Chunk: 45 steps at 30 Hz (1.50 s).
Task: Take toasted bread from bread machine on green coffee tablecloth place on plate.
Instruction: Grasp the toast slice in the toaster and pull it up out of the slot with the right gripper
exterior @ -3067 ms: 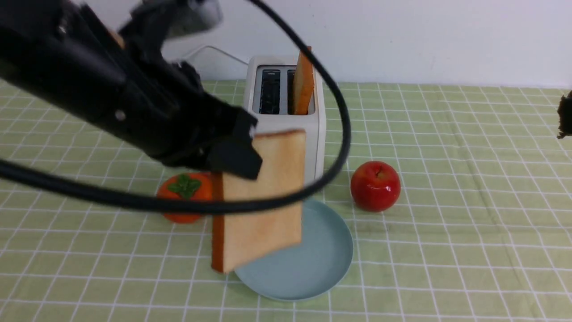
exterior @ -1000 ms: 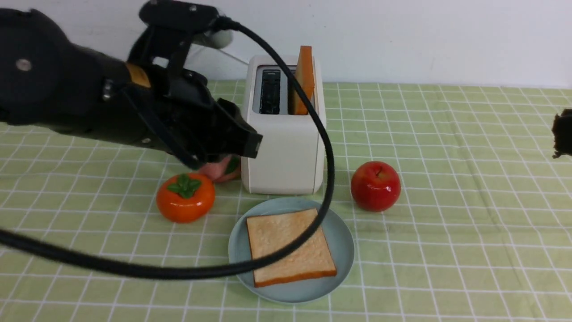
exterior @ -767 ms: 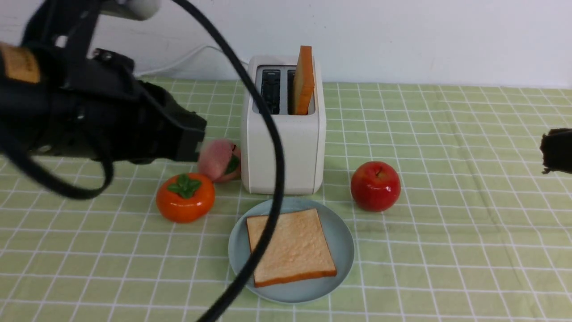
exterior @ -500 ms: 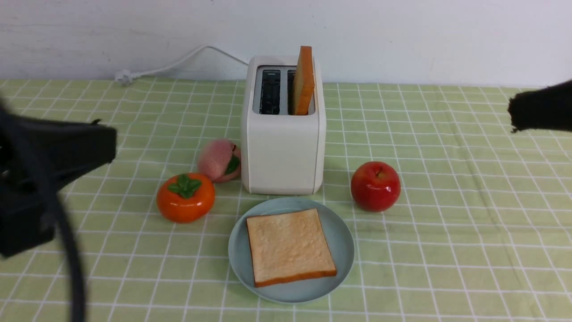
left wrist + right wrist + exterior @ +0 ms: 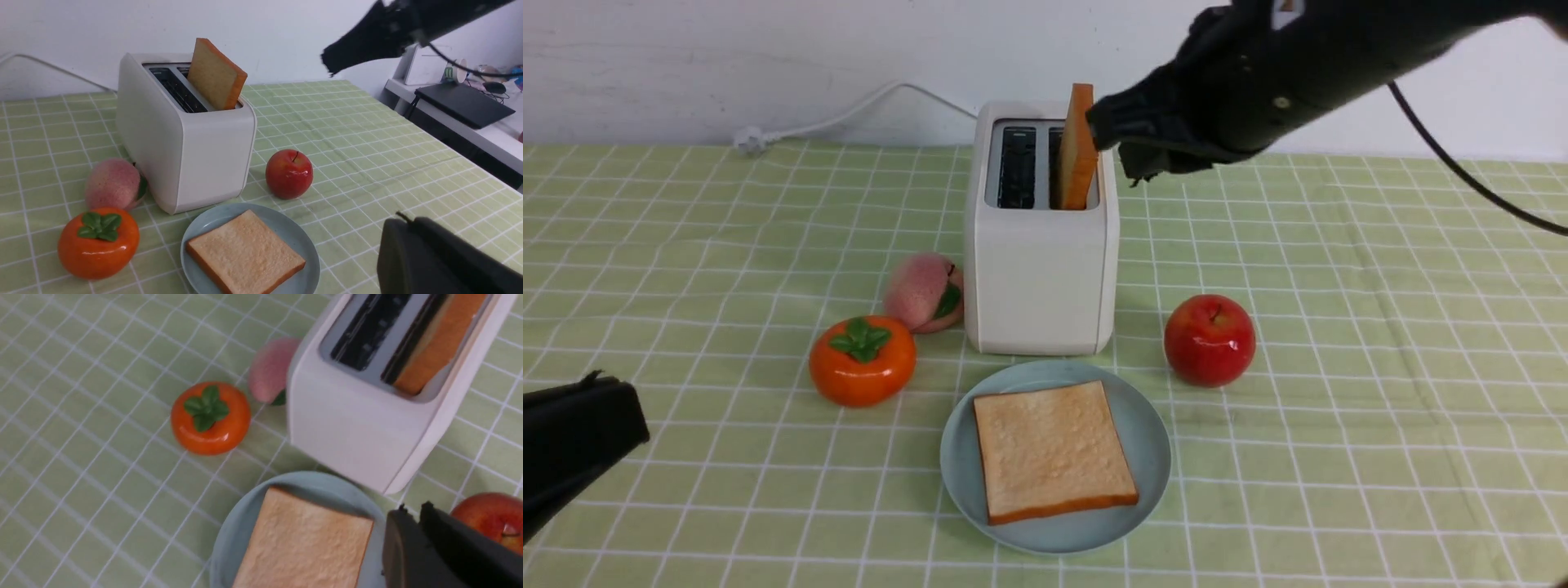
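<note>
Yellow-green white-gridded cloth, bearing a boxy cream-white toaster; in front of toaster a round pale-blue plate, left a pink peach and orange persimmon, right a red apple.

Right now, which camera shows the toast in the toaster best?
The left wrist view: the toast shows its tan face and crust above the toaster. The front view shows only its thin edge; the right wrist view, just its top crust.
</note>
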Each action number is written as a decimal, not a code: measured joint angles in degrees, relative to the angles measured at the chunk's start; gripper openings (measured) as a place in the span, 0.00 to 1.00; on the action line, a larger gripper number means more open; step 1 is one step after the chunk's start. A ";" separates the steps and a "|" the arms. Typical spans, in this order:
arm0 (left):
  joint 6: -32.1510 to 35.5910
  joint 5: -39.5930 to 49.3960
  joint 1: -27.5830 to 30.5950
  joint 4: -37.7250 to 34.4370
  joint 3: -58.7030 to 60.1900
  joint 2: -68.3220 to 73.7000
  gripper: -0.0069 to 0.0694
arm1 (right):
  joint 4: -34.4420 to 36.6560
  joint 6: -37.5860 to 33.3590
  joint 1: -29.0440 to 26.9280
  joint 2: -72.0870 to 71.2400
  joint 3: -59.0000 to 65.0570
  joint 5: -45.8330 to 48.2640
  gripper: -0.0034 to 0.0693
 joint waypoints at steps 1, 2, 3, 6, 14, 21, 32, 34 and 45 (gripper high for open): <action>0.00 -0.14 0.00 -0.11 0.00 0.00 0.07 | -1.61 1.79 -0.06 1.66 -1.42 -0.42 0.23; 0.00 -0.14 0.00 -0.21 0.04 0.00 0.07 | -2.50 2.97 -0.13 2.84 -2.44 -0.73 0.27; 0.00 -0.14 0.00 -0.57 0.06 0.00 0.07 | -4.62 5.49 -0.32 5.71 -5.17 -2.10 0.37; 0.00 -0.14 0.00 -1.12 0.11 0.00 0.07 | -5.33 6.92 -0.82 10.30 -8.68 -6.02 0.57; 0.34 -0.14 0.00 -1.24 0.11 0.00 0.07 | -5.97 7.65 -4.23 19.02 -11.90 -13.35 0.85; 1.52 -0.26 0.00 -1.29 0.11 0.00 0.07 | -5.65 8.56 -5.94 23.34 -11.94 -18.59 0.77; 1.72 -0.07 0.00 -1.29 0.11 0.00 0.07 | -5.20 8.56 -5.80 24.98 -12.37 -22.42 0.36; 1.72 -0.04 0.00 -1.29 0.11 0.00 0.07 | -4.63 8.63 -5.74 24.85 -12.36 -22.54 0.22; 2.98 -0.04 0.00 -1.29 0.11 0.00 0.07 | -2.50 7.67 -5.74 14.63 -12.36 -19.23 0.22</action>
